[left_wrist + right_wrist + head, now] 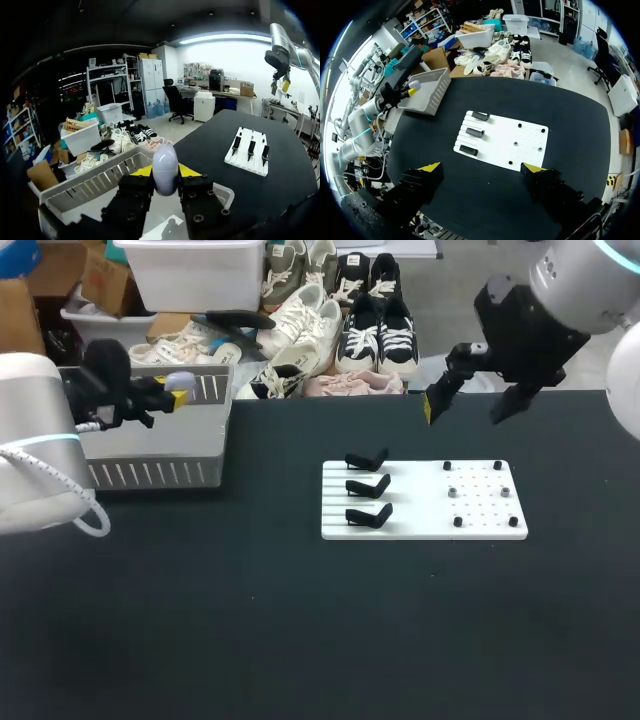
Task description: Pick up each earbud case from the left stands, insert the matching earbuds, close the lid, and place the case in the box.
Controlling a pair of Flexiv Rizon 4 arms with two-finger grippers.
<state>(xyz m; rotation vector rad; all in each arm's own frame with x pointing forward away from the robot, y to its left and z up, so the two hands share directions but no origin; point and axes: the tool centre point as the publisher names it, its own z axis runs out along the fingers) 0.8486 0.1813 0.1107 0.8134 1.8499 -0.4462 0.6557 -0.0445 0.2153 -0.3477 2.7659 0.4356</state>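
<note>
L gripper [165, 172] clenched on pale lilac case [165, 164], one yellow-tipped finger each side, case poking out past the tips. Both hang over grey slatted box [99, 183] at far-left of black table [250, 640]. R gripper [481, 167] released, fingers wide apart, up over table's far edge & well above white board [425, 530]. Board sits mid-table, right of centre, well apart from box: 3 black stands [367, 486] in a column on its left half, small pegs [452, 492] dotted over right half
</note>
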